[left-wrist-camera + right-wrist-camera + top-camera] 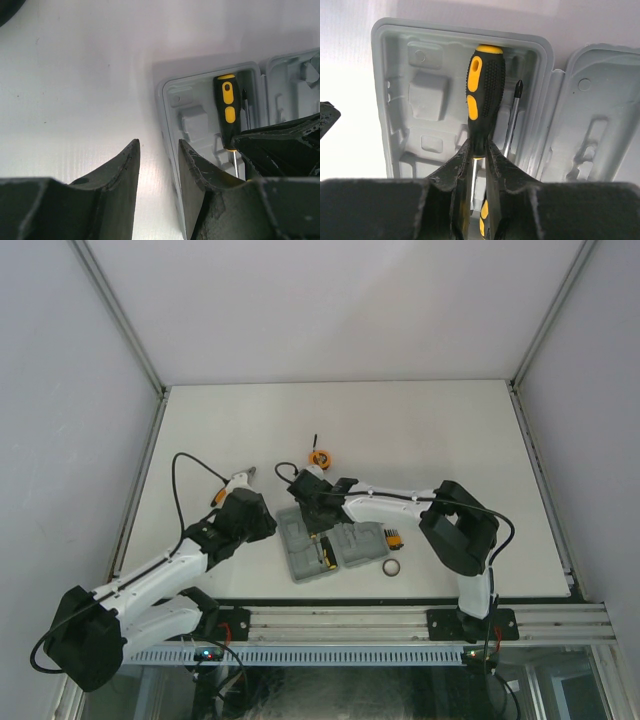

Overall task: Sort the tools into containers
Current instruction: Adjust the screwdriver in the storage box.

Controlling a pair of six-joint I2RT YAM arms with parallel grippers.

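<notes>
The right gripper (479, 148) is pinching the narrow end of a black-and-yellow screwdriver (485, 85), which is lying in a recess of the open grey case (390, 80), butt against its wall. A second screwdriver (514, 117) is lying just beside it, its handle mostly hidden under the fingers. The left gripper (157, 150) is hovering empty, jaws apart, over the table (75, 75) beside the case. A bit set (393, 537) and ring (391, 567) are sitting near the case's other half, and a tape measure (319, 457) is lying beyond
</notes>
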